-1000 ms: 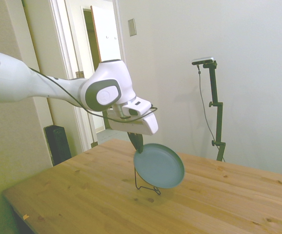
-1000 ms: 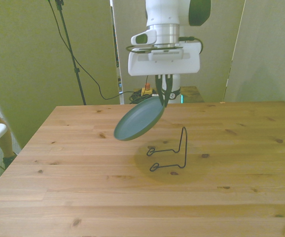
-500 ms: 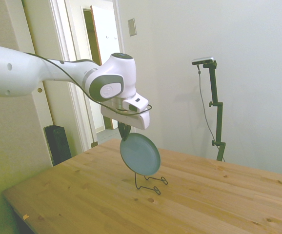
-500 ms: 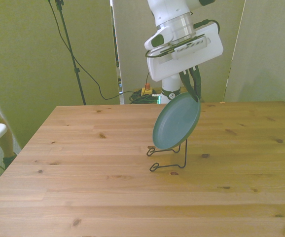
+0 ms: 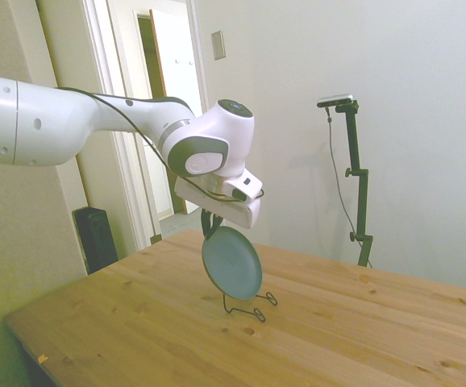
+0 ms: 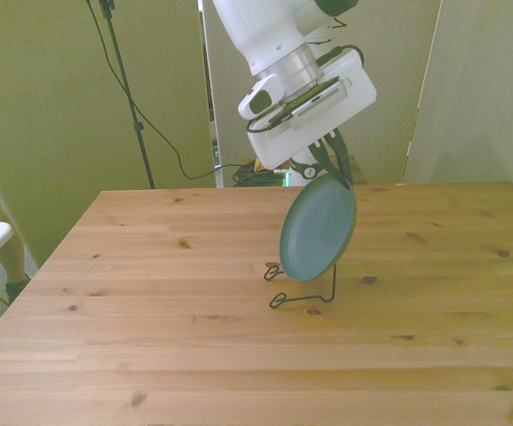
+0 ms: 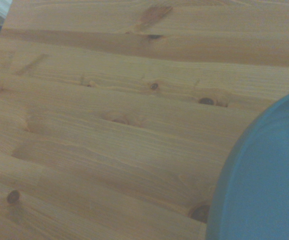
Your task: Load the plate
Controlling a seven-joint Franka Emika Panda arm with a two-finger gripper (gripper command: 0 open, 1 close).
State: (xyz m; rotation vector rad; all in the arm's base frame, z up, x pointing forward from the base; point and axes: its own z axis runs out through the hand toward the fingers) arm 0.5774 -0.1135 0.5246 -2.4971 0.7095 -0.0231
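The wooden table (image 6: 150, 302) fills the lower part of the side and front views, and its knotted planks are also seen close up in the wrist view. The white arm (image 5: 72, 121) is extended over the table from 9 o'clock in the side view and is tilted at the wrist. 1 plate (image 6: 319, 227) is shown, dull teal-green and round, hanging nearly on edge in the air with its face turned toward the front view's left; nothing is seen lying in it. The plate's upper rim is clamped between the 2 fingers of the gripper (image 6: 339, 173), which are closed on it at about 1 o'clock on the plate in the front view. In the side view the plate (image 5: 232, 263) hangs directly below the gripper (image 5: 209, 226). A thin black wire stand (image 6: 303, 289) rests on the table just under the plate's lower edge; whether plate and stand are touching cannot be told. In the wrist view a blurred arc of the plate (image 7: 264, 180) is seen over the planks.
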